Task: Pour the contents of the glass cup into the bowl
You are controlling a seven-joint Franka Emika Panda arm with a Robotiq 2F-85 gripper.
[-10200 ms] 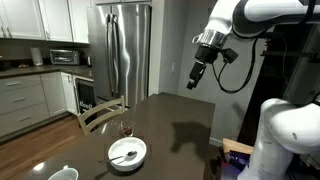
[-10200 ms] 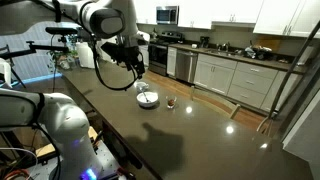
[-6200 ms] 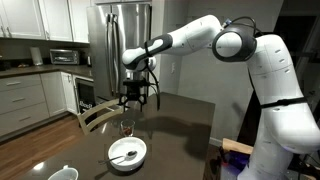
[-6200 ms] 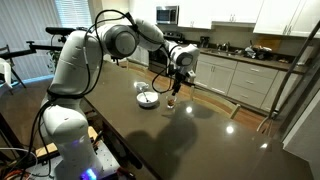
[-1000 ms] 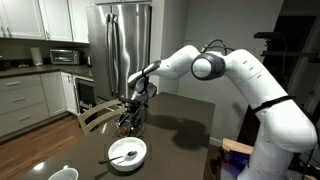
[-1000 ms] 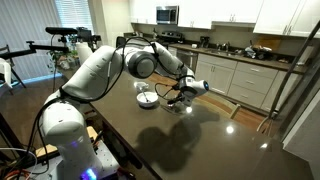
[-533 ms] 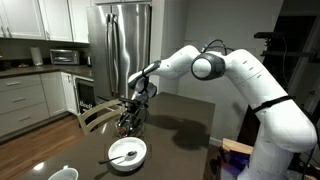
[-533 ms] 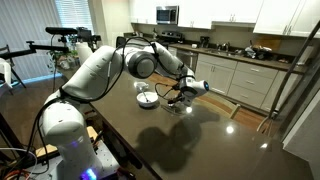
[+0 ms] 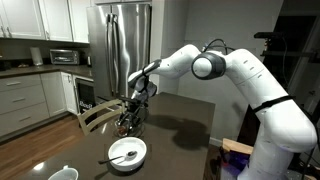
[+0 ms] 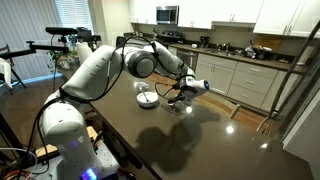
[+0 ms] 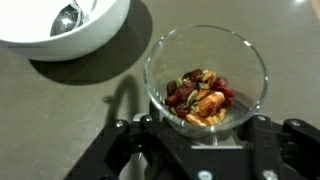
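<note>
The glass cup point(image 11: 205, 60) stands upright on the dark table, and my gripper point(image 11: 205, 128) is shut on it, with one black finger point(image 11: 143, 130) on each side of its base. The contents point(image 11: 200, 97), reddish-brown and orange bits, lie in its bottom. The white bowl point(image 11: 95, 35) sits just beside the cup with a spoon point(image 11: 68, 15) in it. In both exterior views the arm reaches low to the cup point(image 9: 127, 126) point(image 10: 173, 101), next to the bowl point(image 9: 127, 153) point(image 10: 147, 98); the gripper point(image 9: 129, 119) point(image 10: 181, 96) largely hides the cup there.
A small white cup point(image 9: 63, 174) stands near the table's edge, beyond the bowl. A wooden chair point(image 9: 100, 113) is at the table's edge close to the cup. A steel fridge point(image 9: 120, 50) and kitchen counters point(image 10: 225, 70) stand behind.
</note>
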